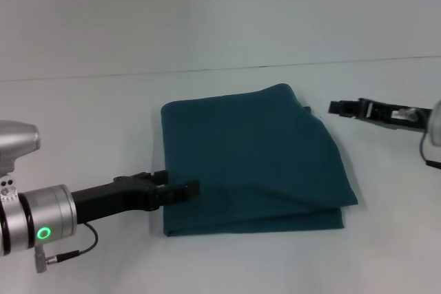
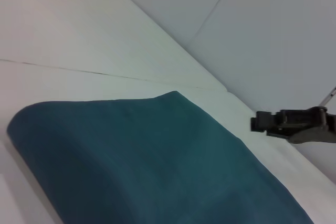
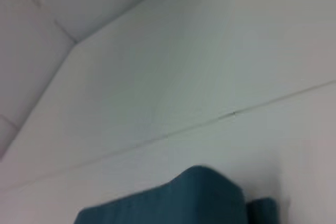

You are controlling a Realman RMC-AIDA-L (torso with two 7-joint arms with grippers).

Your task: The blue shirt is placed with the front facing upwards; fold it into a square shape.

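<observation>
The blue shirt [image 1: 251,160] lies folded into a rough rectangle in the middle of the white table, plain side up, with layered edges showing at its near right corner. It also fills the lower part of the left wrist view [image 2: 152,166], and its far edge shows in the right wrist view [image 3: 178,200]. My left gripper [image 1: 180,185] hovers low over the shirt's near left edge, open, with nothing lifted. My right gripper [image 1: 337,108] is just off the shirt's far right corner, apart from the cloth, and also shows in the left wrist view [image 2: 262,122].
The white table [image 1: 83,122] stretches all round the shirt. A thin seam line [image 1: 207,70] runs across it behind the shirt. A pale wall stands beyond.
</observation>
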